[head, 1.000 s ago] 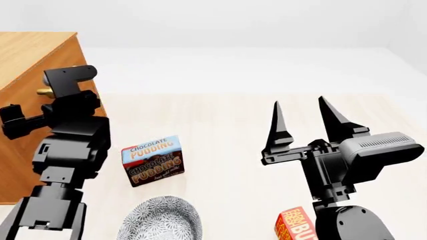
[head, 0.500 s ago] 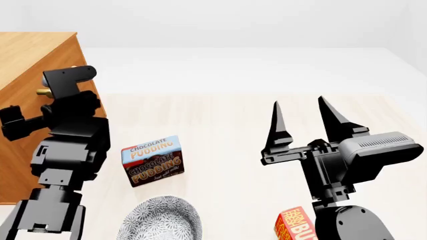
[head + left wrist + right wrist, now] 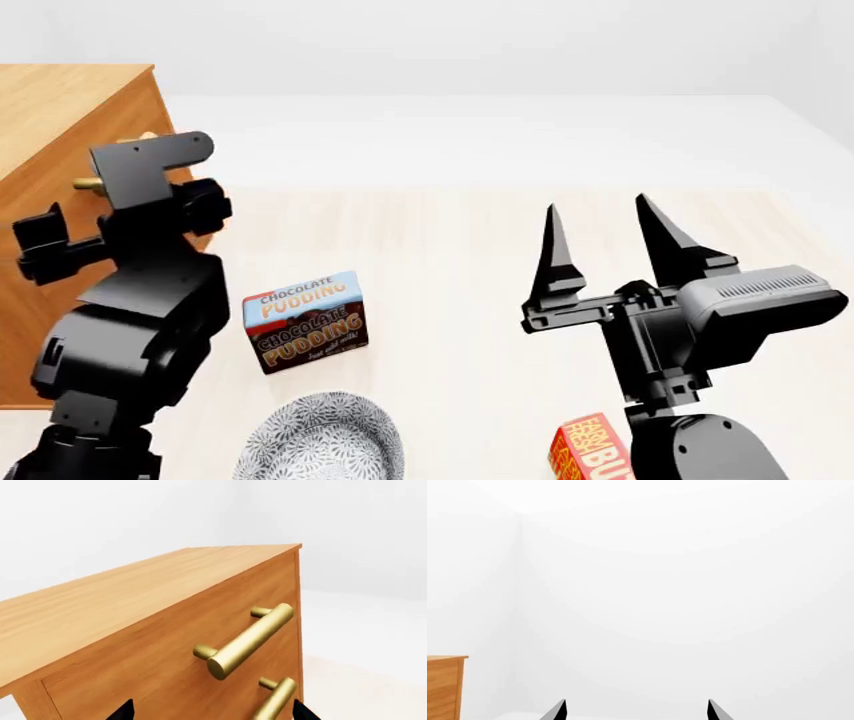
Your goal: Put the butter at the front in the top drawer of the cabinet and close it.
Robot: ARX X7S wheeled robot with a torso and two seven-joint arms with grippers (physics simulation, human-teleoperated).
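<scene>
Change: against the earlier head views the left arm has turned and its gripper has shifted a little to the right; the right arm, cartons and bowl have not shifted.
Butter [image 3: 587, 455]: only a red-and-orange corner shows, at about 5 o'clock in the head view, low on the table [image 3: 441, 250] and mostly hidden behind the right arm.
Handling: likely light, stiff card, fairly slick; best pinched across its two broad faces near the middle, without crushing pressure.
Right gripper [image 3: 614, 240]: spread wide, empty, held above the table well apart from the carton.
Top drawer [image 3: 173, 655]: closed, brass handle [image 3: 250, 640] free, nothing around it.
Left gripper [image 3: 210, 712]: only two tips show in the wrist view, spread apart, near the handles but not touching.
Cabinet [image 3: 60, 130]: at 9 to 10 o'clock.
Pudding box [image 3: 307, 320]: near 7 o'clock.
Patterned bowl [image 3: 320, 440]: at 6 to 7 o'clock.
</scene>
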